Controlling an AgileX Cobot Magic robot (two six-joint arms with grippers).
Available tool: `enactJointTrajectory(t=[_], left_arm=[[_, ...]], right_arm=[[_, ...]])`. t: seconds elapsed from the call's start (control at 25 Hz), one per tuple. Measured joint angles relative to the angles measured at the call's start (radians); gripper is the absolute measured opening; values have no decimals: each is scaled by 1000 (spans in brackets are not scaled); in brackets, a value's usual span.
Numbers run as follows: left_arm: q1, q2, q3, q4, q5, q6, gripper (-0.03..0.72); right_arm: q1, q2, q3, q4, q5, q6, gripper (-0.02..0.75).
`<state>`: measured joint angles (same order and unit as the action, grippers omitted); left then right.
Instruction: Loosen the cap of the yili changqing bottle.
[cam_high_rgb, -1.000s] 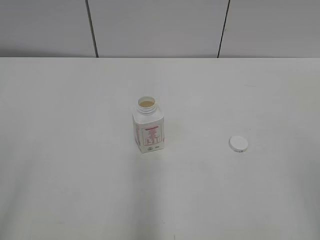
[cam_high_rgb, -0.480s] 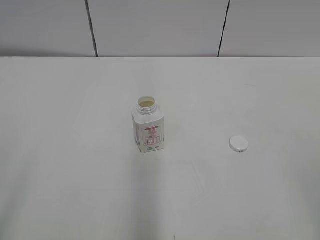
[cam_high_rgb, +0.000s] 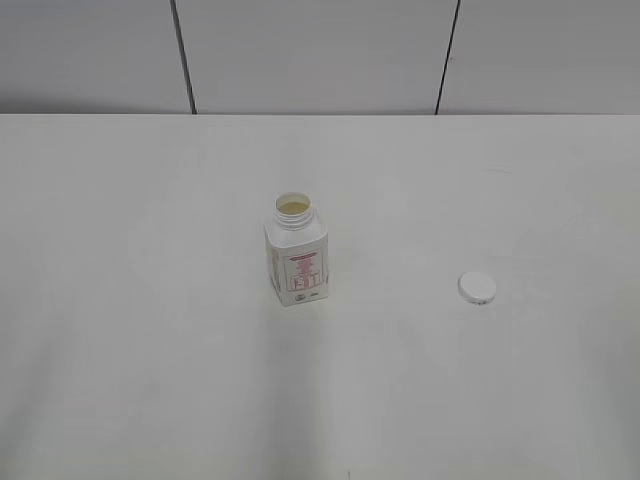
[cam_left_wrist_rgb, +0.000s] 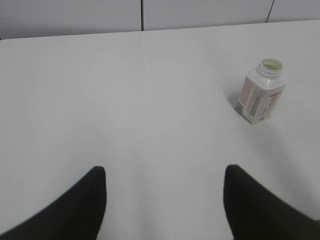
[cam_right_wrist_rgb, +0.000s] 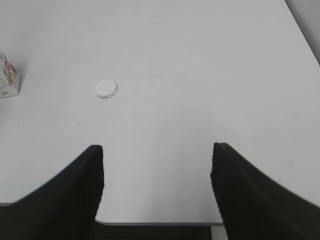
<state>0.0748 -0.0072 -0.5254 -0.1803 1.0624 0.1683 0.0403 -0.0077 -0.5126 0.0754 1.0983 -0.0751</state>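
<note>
The yili changqing bottle (cam_high_rgb: 296, 262) stands upright near the middle of the white table, its neck open with no cap on it. It also shows in the left wrist view (cam_left_wrist_rgb: 261, 92) and, cut off at the left edge, in the right wrist view (cam_right_wrist_rgb: 7, 77). The white cap (cam_high_rgb: 477, 288) lies flat on the table to the bottle's right, also seen in the right wrist view (cam_right_wrist_rgb: 106, 89). My left gripper (cam_left_wrist_rgb: 164, 176) is open and empty, well back from the bottle. My right gripper (cam_right_wrist_rgb: 157, 154) is open and empty over the table's front edge. Neither gripper shows in the exterior view.
The white table (cam_high_rgb: 150, 350) runs back to a grey panelled wall (cam_high_rgb: 320, 50). The table's front edge (cam_right_wrist_rgb: 160, 223) and right edge (cam_right_wrist_rgb: 302, 30) show in the right wrist view.
</note>
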Motion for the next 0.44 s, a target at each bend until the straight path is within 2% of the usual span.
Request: enactJointTrajectory(t=[0.44], left_arm=[[-11, 0, 0, -2, 0, 0, 457]], right_arm=[[0, 0, 0, 0, 0, 0, 531]])
